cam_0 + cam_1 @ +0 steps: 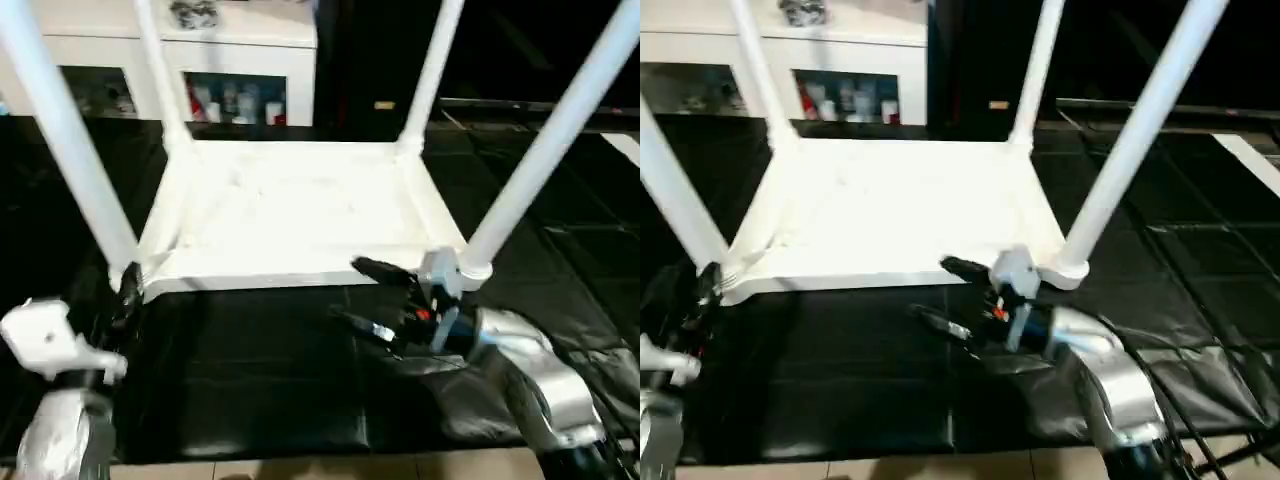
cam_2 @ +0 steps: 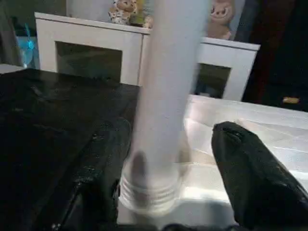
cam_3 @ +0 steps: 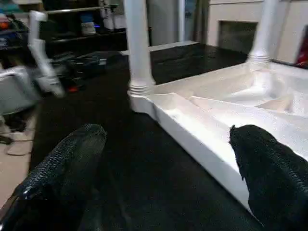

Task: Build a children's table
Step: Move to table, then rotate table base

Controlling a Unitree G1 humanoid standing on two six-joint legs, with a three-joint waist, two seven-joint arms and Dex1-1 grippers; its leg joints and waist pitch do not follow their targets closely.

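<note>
Left gripper (image 2: 168,159): black fingers (image 2: 98,168) spread open, one on each side of the base of a white tapered tubular leg (image 2: 166,96), the near-left one; contact with the leg cannot be told.

Right gripper (image 1: 375,297): fingers (image 3: 72,163) parted wide, empty, held at the near edge of the table top just beside the near-right leg (image 1: 545,140), one finger over the rim.

White plastic children's table (image 1: 300,215): upside down on the black mat-covered surface (image 1: 260,370), ribbed underside facing up, all four legs standing in the round corner sockets and splaying outward. Near edge lies toward the robot.

White cabinet with glass doors (image 1: 250,75): beyond the far edge of the surface, small figures on top.
</note>
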